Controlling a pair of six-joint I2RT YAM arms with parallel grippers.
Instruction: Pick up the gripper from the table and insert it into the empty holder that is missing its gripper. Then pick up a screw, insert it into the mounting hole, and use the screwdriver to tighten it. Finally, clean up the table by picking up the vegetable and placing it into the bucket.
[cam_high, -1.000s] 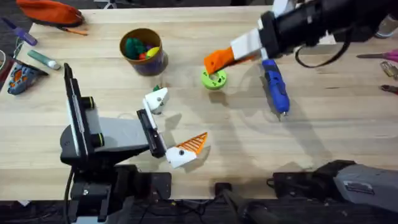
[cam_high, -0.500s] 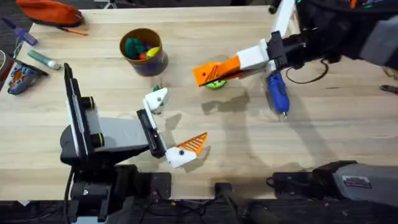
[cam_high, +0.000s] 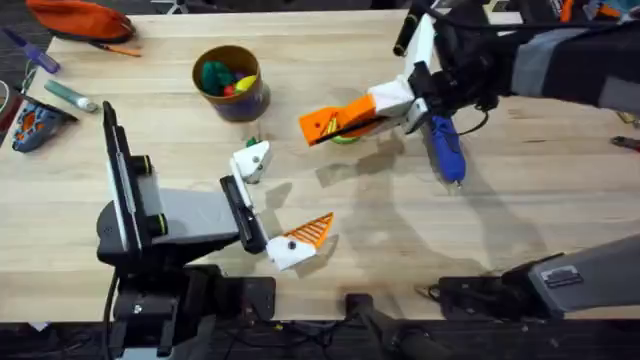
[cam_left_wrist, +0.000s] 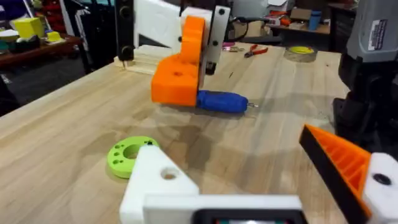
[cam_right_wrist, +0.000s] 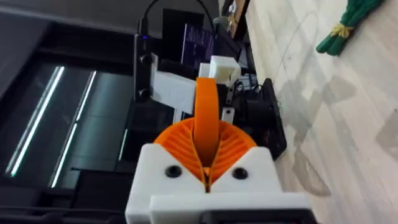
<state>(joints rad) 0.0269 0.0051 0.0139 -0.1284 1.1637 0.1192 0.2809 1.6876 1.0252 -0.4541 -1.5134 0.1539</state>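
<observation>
right gripper (cam_high: 335, 122) clamped on the loose orange gripper (cam_high: 322, 124), carried above the table (cam_high: 500, 230) and not yet seated in the empty holder (cam_high: 250, 158) of the spread, empty left gripper (cam_high: 272, 205); screw, screwdriver (cam_high: 443, 148) and vegetable (cam_high: 252, 142) steps remain.

The table (cam_high: 520, 200) is pale planked wood with a matt grain, the screwdriver (cam_high: 444, 148) is smooth blue plastic with a thin metal tip, the gripper (cam_right_wrist: 206, 118) is plain orange plastic pinched between ribbed orange pads (cam_right_wrist: 233, 146), and the holder (cam_left_wrist: 158, 180) is matt white plastic.
</observation>
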